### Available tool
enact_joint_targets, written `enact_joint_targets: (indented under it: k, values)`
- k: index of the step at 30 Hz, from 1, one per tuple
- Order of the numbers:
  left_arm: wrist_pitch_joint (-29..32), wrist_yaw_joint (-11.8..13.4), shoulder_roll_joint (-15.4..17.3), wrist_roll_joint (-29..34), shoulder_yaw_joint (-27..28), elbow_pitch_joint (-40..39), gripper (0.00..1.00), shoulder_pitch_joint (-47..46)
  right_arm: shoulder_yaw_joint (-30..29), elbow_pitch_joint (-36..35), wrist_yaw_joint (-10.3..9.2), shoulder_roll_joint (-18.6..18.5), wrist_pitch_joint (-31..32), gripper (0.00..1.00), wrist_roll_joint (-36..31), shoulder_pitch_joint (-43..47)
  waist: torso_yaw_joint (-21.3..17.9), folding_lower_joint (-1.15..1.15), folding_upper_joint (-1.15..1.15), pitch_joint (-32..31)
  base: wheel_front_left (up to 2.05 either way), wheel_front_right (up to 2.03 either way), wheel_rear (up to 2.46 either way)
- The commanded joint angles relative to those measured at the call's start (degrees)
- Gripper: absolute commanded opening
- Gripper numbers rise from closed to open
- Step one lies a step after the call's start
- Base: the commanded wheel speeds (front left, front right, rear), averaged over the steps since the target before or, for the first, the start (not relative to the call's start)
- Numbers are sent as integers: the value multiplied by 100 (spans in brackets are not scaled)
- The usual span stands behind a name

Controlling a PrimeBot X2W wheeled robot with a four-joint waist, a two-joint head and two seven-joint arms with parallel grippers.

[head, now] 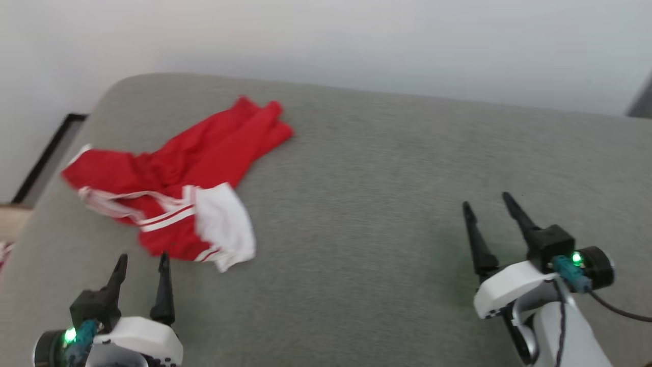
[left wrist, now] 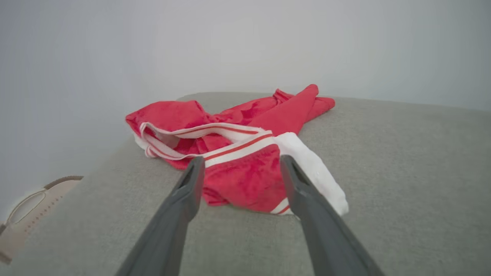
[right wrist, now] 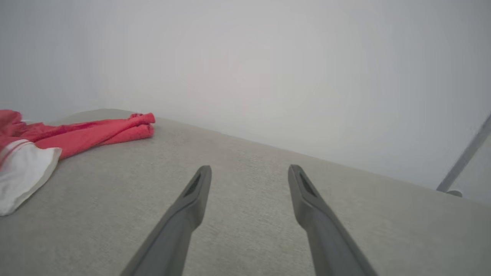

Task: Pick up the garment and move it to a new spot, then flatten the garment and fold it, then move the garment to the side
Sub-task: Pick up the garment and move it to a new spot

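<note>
At seven o'clock the left gripper (head: 143, 256) stood spread wide and empty, its tips just beside the crumpled red jersey (head: 193, 163), which lay at ten o'clock on the grey cushion (head: 382, 178). At four o'clock the right gripper (head: 485, 200) gaped, holding nothing, well apart from it.

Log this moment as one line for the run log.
stage: before pickup | garment: crumpled, left part of grey surface | left gripper: open, pointing at garment, empty | right gripper: open, over bare surface, empty
</note>
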Motion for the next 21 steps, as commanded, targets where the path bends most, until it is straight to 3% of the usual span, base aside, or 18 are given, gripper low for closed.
enact_joint_targets:
  k: [1,11,21]
  values:
    - [-40,29,-25,57,28,-35,100,69,52,28,-2,33,-29,100,40,-38,487,0,0,-47,0,0,0]
    - [-37,123,-245,57,274,-239,100,371,672,182,-3,139,-29,100,266,-36,1565,0,0,-163,0,0,0]
    - [-37,114,-362,-46,428,-486,100,555,972,297,-3,163,-29,100,397,-285,1635,0,0,-26,0,0,0]
